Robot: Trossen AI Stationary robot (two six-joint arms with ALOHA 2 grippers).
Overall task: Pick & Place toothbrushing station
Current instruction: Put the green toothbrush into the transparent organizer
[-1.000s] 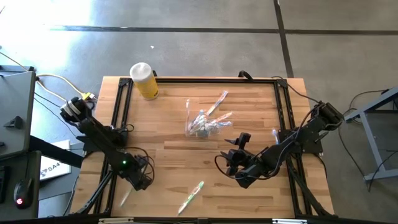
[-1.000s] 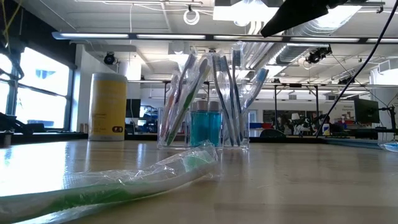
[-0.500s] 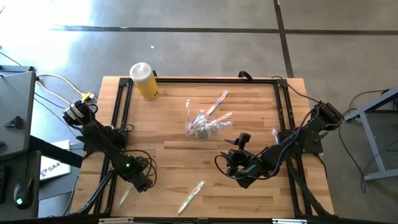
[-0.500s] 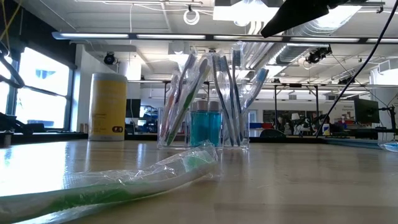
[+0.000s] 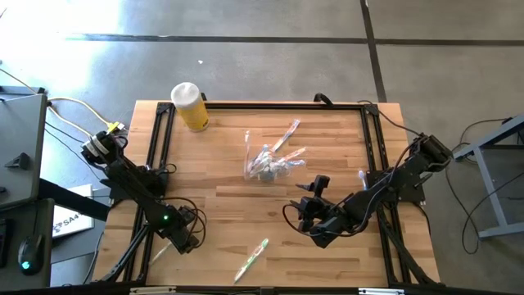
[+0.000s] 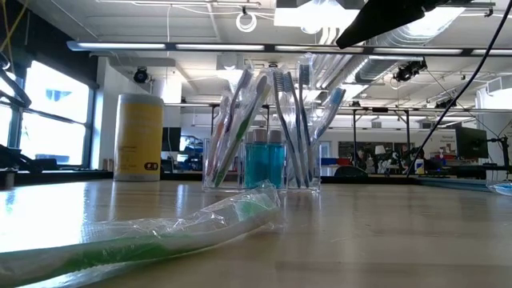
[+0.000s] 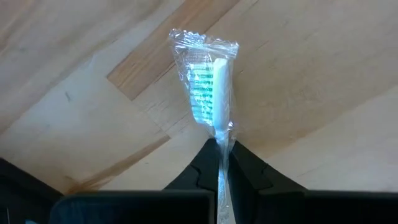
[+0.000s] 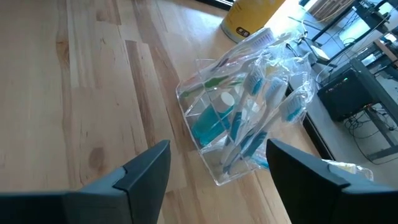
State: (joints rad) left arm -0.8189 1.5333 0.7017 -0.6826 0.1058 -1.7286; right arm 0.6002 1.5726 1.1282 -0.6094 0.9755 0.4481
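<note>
Left gripper (image 7: 222,167) at the tabletop's (image 5: 246,213) seven o'clock corner, fingers clamped on one wrapped toothbrush (image 7: 211,93), its handle hidden between them. Right gripper (image 8: 214,180), at about four o'clock, holds its fingers wide apart, touching nothing. The clear container (image 5: 266,164) of brushes and teal-ended tubes sits near centre; their count is unclear. A second wrapped toothbrush (image 5: 252,260) lies at six o'clock; one yellow bottle (image 5: 189,106) at eleven.

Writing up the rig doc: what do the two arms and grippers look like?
Both arms are dark, jointed, with black cables looped along the links. The left arm shows a small green light near its wrist and yellow-tagged wiring at its base. The right gripper has two flat, dark angular fingers.
</note>
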